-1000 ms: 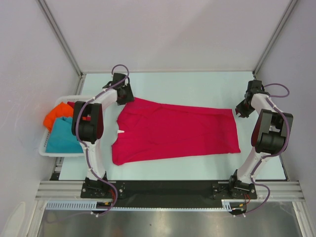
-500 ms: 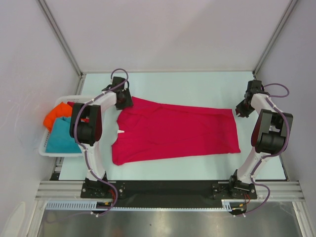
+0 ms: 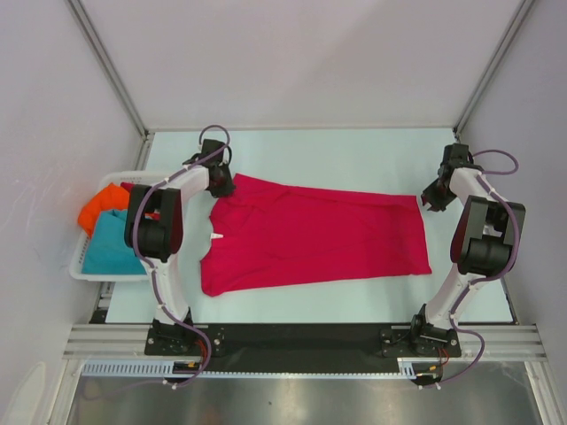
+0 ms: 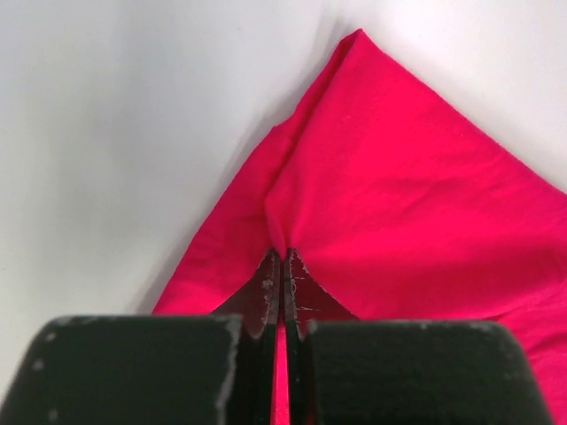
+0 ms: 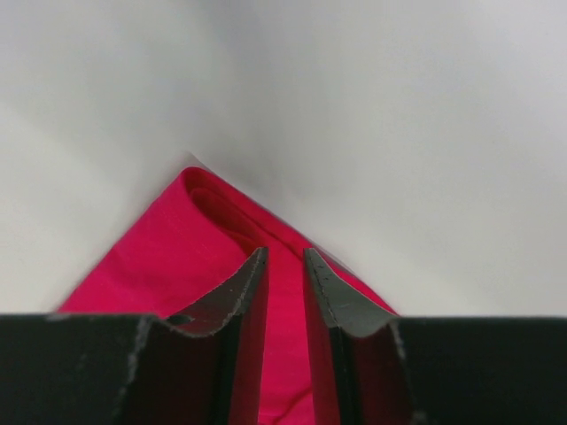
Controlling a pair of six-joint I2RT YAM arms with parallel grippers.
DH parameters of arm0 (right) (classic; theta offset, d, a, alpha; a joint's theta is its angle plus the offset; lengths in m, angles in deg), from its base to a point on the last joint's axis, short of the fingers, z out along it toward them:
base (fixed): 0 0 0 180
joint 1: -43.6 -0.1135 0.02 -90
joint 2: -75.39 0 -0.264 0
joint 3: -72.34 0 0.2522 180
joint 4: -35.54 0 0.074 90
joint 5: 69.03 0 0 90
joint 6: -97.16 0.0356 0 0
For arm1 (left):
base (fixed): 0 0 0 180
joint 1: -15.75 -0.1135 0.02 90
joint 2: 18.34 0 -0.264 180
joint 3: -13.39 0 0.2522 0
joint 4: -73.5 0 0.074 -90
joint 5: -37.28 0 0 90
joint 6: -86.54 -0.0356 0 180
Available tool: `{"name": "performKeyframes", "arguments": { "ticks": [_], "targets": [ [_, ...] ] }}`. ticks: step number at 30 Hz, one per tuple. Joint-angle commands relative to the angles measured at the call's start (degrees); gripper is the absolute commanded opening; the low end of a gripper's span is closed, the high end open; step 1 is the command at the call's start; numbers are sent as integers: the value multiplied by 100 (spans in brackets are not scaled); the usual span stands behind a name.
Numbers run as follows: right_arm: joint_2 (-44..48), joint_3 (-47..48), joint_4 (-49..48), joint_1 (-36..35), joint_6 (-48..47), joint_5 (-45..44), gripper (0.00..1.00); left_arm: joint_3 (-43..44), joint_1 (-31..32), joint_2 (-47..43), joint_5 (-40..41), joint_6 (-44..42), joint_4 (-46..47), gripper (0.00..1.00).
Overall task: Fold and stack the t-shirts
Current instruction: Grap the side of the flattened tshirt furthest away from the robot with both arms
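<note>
Four t-shirts [image 3: 310, 235], one basket [image 3: 106, 276], two arms [image 3: 164, 221].

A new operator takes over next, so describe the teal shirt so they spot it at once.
From above, find the pale table, then the white basket at its left edge. The teal t-shirt lies in the basket's near half. Its neighbour there is the orange t-shirt, while a crimson t-shirt lies spread on the table.

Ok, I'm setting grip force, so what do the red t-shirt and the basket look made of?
Red t-shirt: soft matte cloth, perhaps cotton knit; it puckers into a crease where the left gripper pinches it. Basket: white, smooth, probably rigid plastic, judging by its thin straight walls.
</note>
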State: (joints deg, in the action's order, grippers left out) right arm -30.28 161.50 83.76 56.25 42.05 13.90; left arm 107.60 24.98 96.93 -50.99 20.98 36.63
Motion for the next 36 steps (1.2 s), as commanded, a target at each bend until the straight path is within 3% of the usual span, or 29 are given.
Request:
{"name": "performKeyframes", "arguments": {
  "ticks": [1, 10, 17, 36],
  "targets": [
    [-129, 256, 26, -121, 17, 21, 28, 24, 26, -496, -7, 25, -9, 0],
    [-463, 766, 167, -394, 53, 39, 28, 252, 17, -1023, 81, -10, -474, 0],
    [-578, 670, 131, -526, 105, 48, 27, 103, 43, -1708, 37, -36, -686, 0],
    [-446, 380, 79, -544, 79, 22, 27, -433, 193, -2456, 37, 7, -958, 0]
  ]
}}
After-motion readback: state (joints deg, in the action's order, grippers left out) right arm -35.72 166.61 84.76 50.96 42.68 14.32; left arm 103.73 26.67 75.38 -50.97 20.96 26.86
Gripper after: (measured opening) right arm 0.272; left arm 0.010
